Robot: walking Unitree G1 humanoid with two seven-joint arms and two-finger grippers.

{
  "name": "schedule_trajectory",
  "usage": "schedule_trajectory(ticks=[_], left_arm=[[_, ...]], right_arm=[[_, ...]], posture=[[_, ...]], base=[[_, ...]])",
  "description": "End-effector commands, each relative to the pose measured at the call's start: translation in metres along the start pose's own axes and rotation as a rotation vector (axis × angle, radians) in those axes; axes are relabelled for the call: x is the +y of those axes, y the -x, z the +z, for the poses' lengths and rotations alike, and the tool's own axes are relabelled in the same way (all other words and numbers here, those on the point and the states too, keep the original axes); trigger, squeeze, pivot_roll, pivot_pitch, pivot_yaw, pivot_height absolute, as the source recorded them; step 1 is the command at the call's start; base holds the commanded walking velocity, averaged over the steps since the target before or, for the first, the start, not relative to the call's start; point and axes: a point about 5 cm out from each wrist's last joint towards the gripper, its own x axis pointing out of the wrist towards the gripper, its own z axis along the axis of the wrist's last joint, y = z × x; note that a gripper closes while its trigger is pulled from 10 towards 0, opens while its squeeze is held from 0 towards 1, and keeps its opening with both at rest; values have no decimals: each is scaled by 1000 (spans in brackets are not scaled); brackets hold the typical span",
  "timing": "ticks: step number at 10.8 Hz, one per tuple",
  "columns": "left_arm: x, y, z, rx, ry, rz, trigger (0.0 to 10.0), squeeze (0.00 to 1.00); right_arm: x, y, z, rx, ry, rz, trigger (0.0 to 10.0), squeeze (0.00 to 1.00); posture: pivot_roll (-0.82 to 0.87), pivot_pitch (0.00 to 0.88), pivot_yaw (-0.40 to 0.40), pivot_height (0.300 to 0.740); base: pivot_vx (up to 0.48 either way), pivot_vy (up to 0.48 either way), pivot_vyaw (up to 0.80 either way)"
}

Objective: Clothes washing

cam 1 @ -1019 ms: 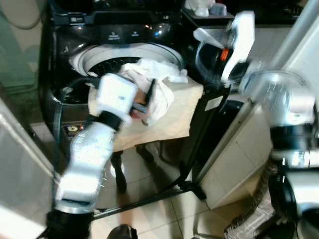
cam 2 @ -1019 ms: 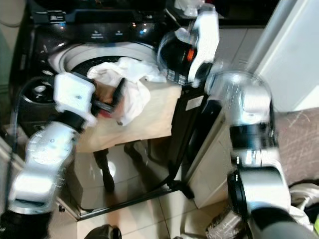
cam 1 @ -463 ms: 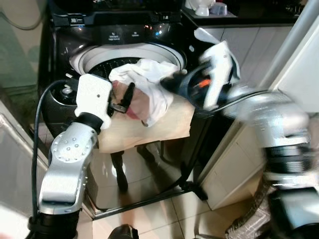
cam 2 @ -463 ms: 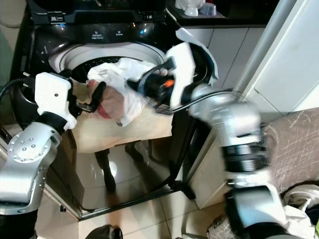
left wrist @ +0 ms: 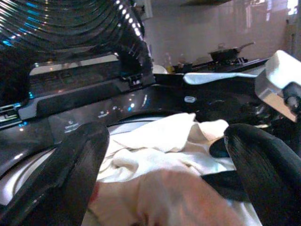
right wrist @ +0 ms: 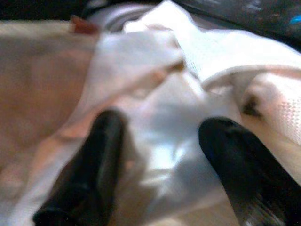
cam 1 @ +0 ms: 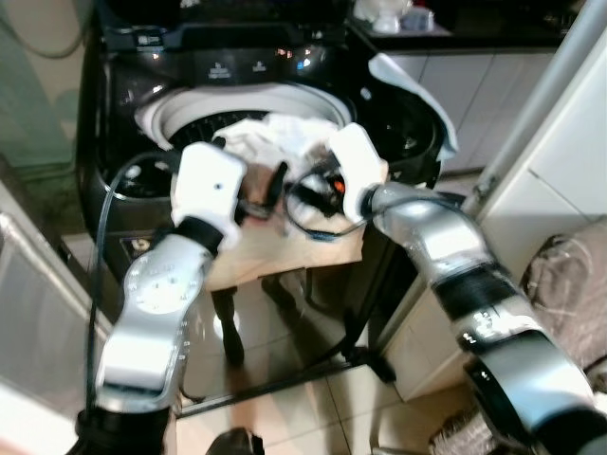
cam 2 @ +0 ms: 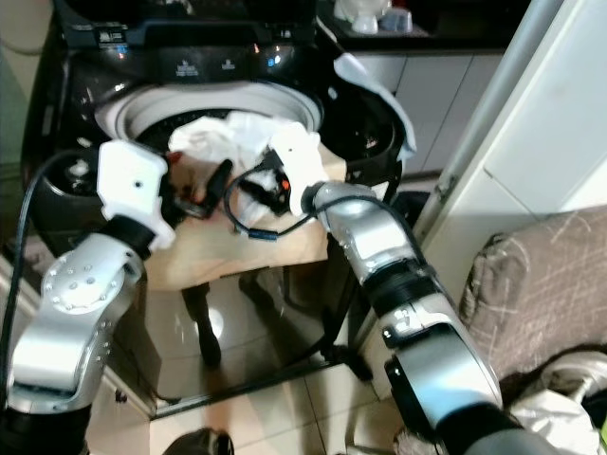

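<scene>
Left eye view: both arms reach over wooden stool point(cam 1: 327, 248); left gripper point(left wrist: 164, 188) and right gripper point(right wrist: 160, 165), fingers spread, straddle white clothes point(cam 1: 270, 137) heaped at washer drum point(cam 1: 190, 109) rim. Loading step, likely; next: pinch cloth, push into drum.

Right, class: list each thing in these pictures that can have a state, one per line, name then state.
Washing machine: lid up, drum open, control lights lit.
White clothes: crumpled, draped from the drum's rim onto the wooden stool.
Wooden stool: upright before the machine, carrying part of the clothes.
Left hand: open, fingers either side of the clothes.
Right hand: open, fingers spread over the white cloth.
</scene>
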Motion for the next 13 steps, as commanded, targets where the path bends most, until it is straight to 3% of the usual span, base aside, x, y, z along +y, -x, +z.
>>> schedule_trajectory(ticks=[1, 4, 7, 8, 9, 10, 11, 12, 13], left_arm=[[-2, -1, 8, -27, -3, -6, 10000, 0], [-4, -3, 9, -35, -5, -5, 10000, 0], [-4, -4, 9, -38, -9, -5, 10000, 0], [-4, -5, 9, -38, -8, -5, 10000, 0], [-5, -6, 9, -38, -14, -4, 10000, 0], [-4, -6, 9, -37, -16, 0, 10000, 0], [-1, -5, 5, -27, -25, 28, 10000, 0], [-1, -5, 4, -24, -24, 43, 10000, 0], [-3, -6, -3, -7, -22, 66, 10000, 0]], right_arm=[[-5, -1, -12, 52, 64, -79, 10000, 0], [-7, -17, -14, 36, 232, -242, 10000, 0], [-28, -4, -45, 181, 297, -442, 10000, 0], [-33, -1, -46, 176, 300, -506, 10000, 0], [-50, 6, -26, 58, 279, -696, 10000, 0], [-53, 7, -18, 11, 249, -726, 10000, 0], [-58, 5, 11, -146, 66, -710, 10000, 0], [-57, 3, 17, -200, -40, -657, 10000, 0], [-49, 3, 21, -298, -72, -574, 10000, 0]], posture=[[146, 19, -52, 740], [150, 17, -51, 740], [151, 15, -53, 740], [151, 15, -53, 740], [161, 18, -55, 740], [160, 18, -55, 740], [157, 20, -60, 740], [150, 20, -65, 740], [135, 22, -63, 740]], base=[[0, 0, 0], [0, 0, 0], [0, 0, 0], [0, 0, 0], [0, 0, 0], [0, 0, 0], [0, 0, 0], [0, 0, 0], [0, 0, 0]])
